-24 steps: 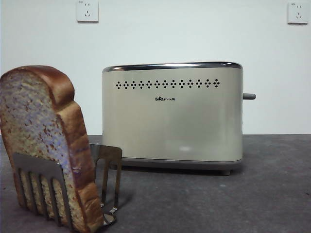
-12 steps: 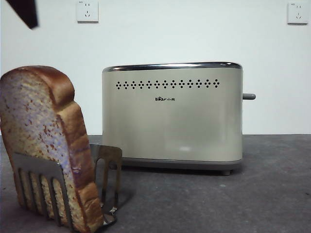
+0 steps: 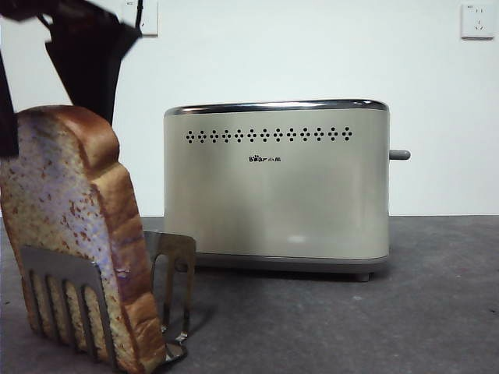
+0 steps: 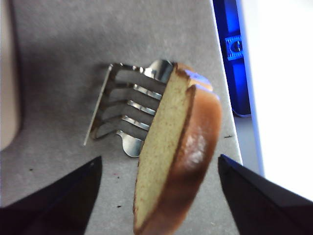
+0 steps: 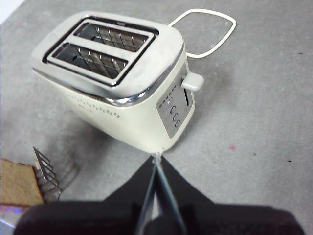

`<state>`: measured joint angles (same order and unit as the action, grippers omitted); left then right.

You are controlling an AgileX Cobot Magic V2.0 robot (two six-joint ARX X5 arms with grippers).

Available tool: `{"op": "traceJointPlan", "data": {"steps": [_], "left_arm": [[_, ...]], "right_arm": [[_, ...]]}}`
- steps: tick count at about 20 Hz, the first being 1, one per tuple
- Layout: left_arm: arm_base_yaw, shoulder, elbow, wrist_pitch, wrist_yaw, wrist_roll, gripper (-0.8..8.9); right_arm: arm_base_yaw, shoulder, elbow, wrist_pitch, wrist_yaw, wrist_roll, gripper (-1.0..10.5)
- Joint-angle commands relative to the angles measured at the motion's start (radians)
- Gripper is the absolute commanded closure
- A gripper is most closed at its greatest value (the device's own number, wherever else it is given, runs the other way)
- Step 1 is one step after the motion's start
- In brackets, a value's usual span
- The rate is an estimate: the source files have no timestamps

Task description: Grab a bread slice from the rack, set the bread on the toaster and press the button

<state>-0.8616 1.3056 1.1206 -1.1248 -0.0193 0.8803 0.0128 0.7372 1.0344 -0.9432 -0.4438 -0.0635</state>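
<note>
The slice of bread (image 3: 62,226) stands upright in the steel rack (image 3: 173,273) at the front left. My left gripper (image 3: 47,89) hangs just above the slice's top, open, one jaw on each side. In the left wrist view the open left gripper (image 4: 159,157) straddles the bread (image 4: 171,152), apart from it, with the rack (image 4: 127,112) behind. The cream toaster (image 3: 277,183) stands in the middle, its button (image 3: 399,154) sticking out of its right end. My right gripper (image 5: 156,159) is shut and empty, above and off the toaster (image 5: 122,83) near the button (image 5: 192,81).
Two white wall sockets (image 3: 140,17) (image 3: 477,20) sit high on the back wall. A white cable loop (image 5: 210,29) lies behind the toaster. The table's edge and a blue object (image 4: 230,49) lie close beside the rack. Both toaster slots (image 5: 98,46) show only their wire guides.
The left gripper has come down from the top left corner to just above the bread. Bread, rack and toaster have not moved.
</note>
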Motion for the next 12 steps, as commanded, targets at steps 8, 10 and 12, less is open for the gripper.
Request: {"op": "traceJointPlan", "data": {"steps": [8,10,12], "left_arm": [[-0.004,0.030,0.001,-0.003,-0.007,0.022,8.23],[-0.004,0.010,0.001,-0.003,-0.008,0.023,8.23],[-0.004,-0.017,0.001,-0.003,-0.008,0.022,8.23]], "right_arm": [[0.000,0.000,0.006,-0.017,0.018,-0.029,9.5],[0.000,0.001,0.006,-0.023,0.018,-0.029,9.5],[0.000,0.007,0.006,-0.030,0.018,-0.029,9.5]]}}
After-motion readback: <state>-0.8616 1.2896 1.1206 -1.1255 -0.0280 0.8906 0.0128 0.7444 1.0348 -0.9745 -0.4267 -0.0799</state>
